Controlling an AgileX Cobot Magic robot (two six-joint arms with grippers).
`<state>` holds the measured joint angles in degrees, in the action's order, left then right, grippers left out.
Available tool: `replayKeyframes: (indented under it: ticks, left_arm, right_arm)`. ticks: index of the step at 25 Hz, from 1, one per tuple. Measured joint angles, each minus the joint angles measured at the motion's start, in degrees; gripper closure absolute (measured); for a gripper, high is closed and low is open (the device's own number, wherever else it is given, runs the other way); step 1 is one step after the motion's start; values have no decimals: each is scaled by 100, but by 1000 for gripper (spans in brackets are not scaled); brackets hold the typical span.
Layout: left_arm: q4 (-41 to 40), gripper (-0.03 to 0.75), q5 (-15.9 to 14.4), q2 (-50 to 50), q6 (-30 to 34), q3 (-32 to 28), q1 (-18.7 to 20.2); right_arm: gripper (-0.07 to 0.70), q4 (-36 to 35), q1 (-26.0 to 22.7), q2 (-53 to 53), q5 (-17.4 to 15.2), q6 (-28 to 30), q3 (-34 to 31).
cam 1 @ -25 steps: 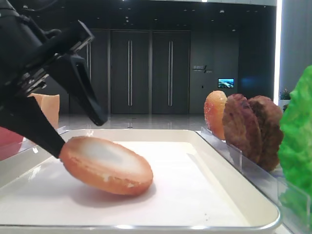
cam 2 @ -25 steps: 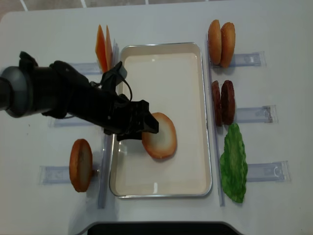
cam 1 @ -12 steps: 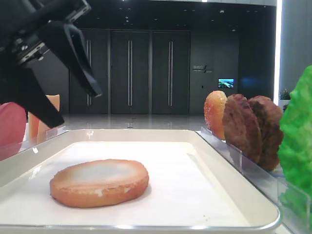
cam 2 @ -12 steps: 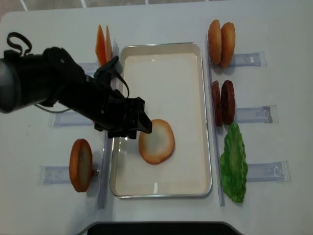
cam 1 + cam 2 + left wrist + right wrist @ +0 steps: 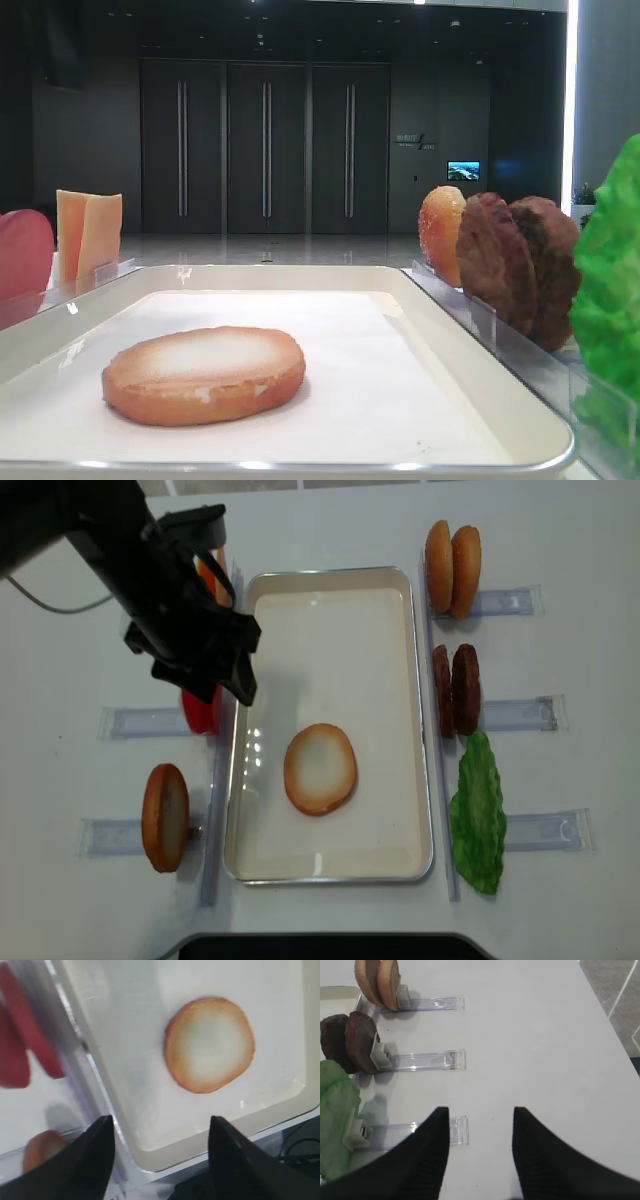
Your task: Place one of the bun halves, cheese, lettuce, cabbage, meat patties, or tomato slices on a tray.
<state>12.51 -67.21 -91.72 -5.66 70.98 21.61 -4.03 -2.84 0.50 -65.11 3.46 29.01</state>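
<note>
Bun half (image 5: 320,769) lies flat on tray (image 5: 400,820), below open left jaws.

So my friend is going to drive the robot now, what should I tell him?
Left gripper: open, holding nothing, hovering above the tray's left edge.
Right gripper: open, empty, over bare table beside the racks on the right.
Done: one round bun half with a golden rim and pale face lies flat inside the cream-white rectangular tray, nothing touching it.
Standing in racks, untouched: two dark brown rough meat patties, green crinkly lettuce, pale orange square cheese slices, more buns.
Left: the task asks for one item on the tray, so it looks finished; just move the arms clear.
</note>
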Motion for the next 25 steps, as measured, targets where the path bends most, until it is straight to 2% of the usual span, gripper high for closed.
replayKeyframes:
  ticks: [4,15,25]
  left_arm:
    - [-289,262,-188,80,-90,389,-335]
    - [-1251,262,-261,495,-89,430,-1314]
    - [-1815,262,-279,858,4,430,-1388]
  right_arm:
    - [342,0,0,0,0,0,0]
    - [342,0,0,0,0,0,0]
    - [342,0,0,0,0,0,0]
